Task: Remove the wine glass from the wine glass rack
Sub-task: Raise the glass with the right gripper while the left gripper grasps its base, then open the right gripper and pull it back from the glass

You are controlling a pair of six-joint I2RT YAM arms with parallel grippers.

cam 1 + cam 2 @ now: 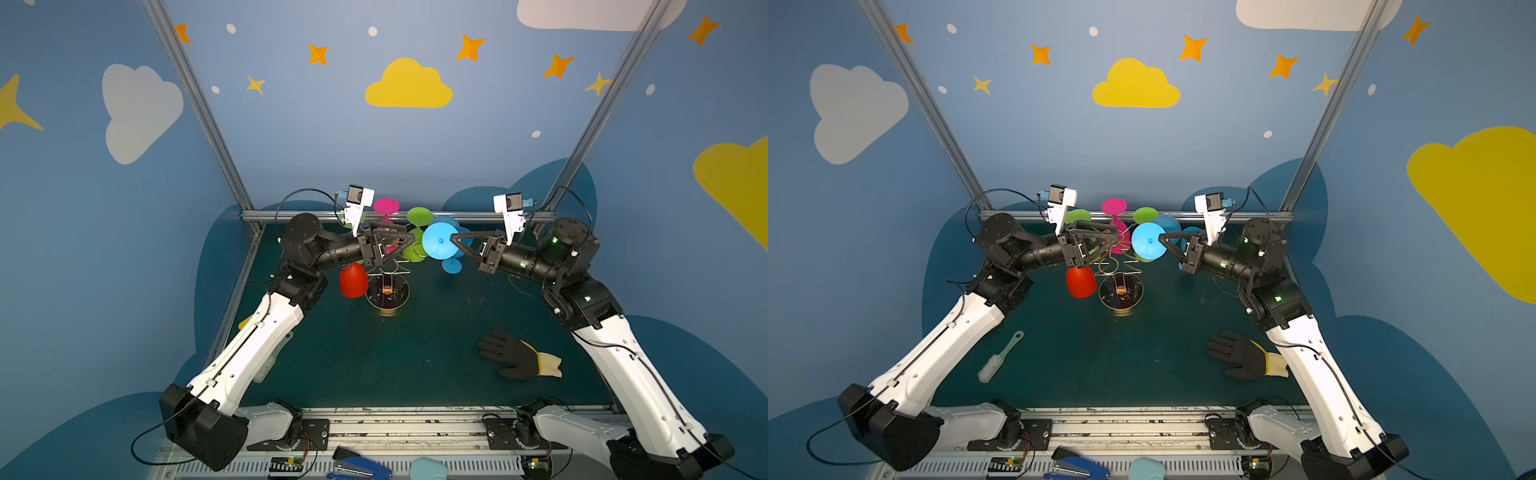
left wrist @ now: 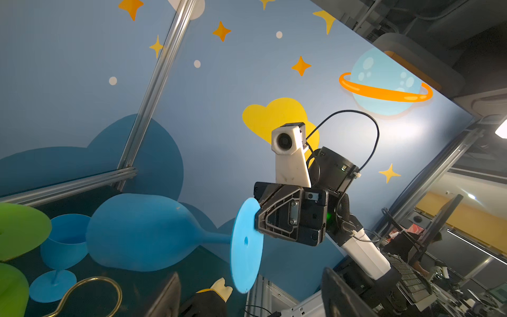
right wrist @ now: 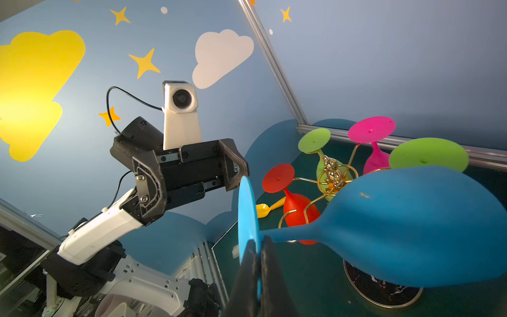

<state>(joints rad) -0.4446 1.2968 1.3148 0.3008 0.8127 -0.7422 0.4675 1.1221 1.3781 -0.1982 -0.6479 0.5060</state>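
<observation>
Pinches glass (image 1: 434, 249) by foot's edge in clamped right gripper (image 1: 453, 237), at 2 o'clock from rack (image 1: 399, 287), with left gripper (image 3: 195, 184) gaping, empty. Could swivel out of that pinch, or snag wire and topple rack.

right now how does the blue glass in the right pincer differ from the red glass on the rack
Pose: the blue glass lies sideways in the air; the red glass hangs bowl-down, foot up. Support: the blue glass is clamped by its foot in the shut right pincer; the red glass is carried by the gold wire rack. Both are stemmed glasses with flat round feet.
</observation>
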